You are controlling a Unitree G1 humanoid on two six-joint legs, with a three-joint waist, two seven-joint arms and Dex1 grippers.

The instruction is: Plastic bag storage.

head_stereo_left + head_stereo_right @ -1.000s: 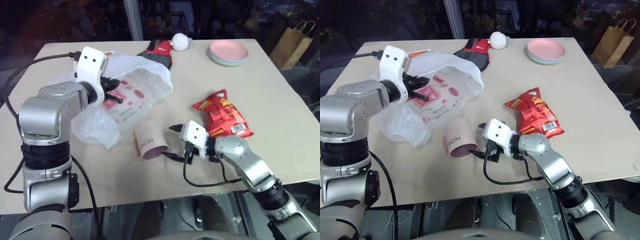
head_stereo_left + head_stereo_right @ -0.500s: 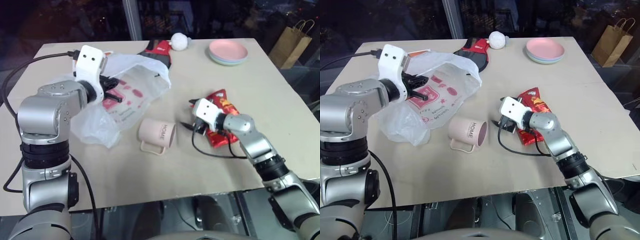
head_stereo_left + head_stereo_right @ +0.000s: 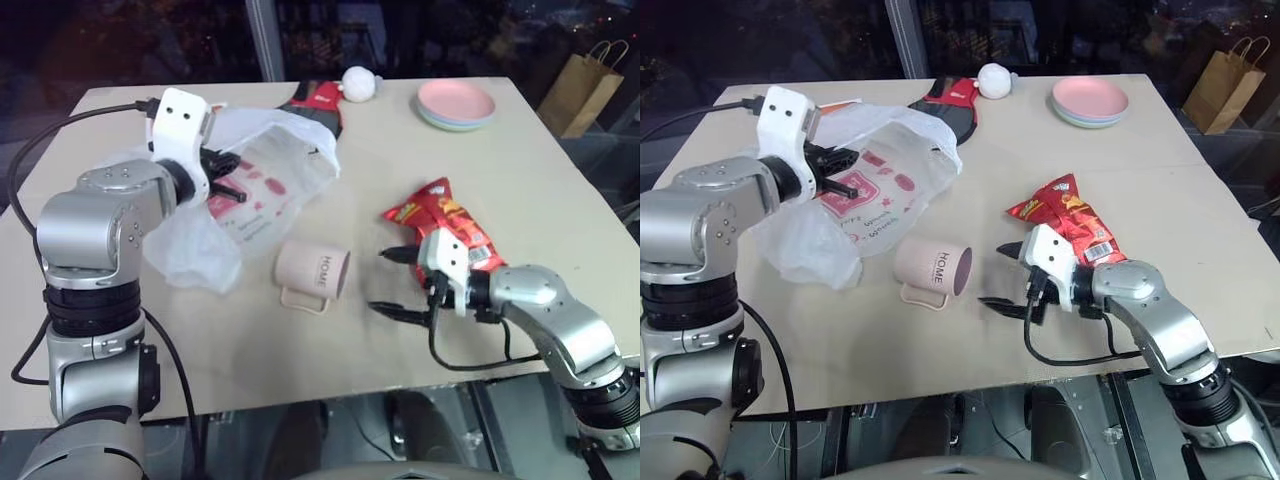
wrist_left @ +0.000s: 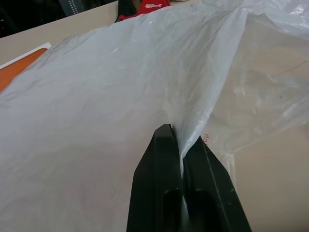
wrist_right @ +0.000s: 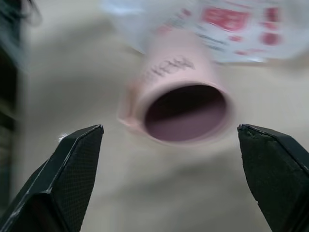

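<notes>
plastic bag (image 3: 262, 180) lies just behind the tipped pink cup (image 3: 312, 275), pinched in the closed left gripper (image 3: 226, 176); right gripper (image 3: 1006, 276), spread wide and empty, faces the cup's mouth.

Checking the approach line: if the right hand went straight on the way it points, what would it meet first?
Probably the cup, lying on its side: its open mouth sits between the open right hand's fingers in the wrist view. The plastic bag lies beyond.

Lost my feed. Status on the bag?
Left gripper shut on plastic bag, lifted off table. Right gripper open, facing tipped cup. Nothing blocking.
</notes>
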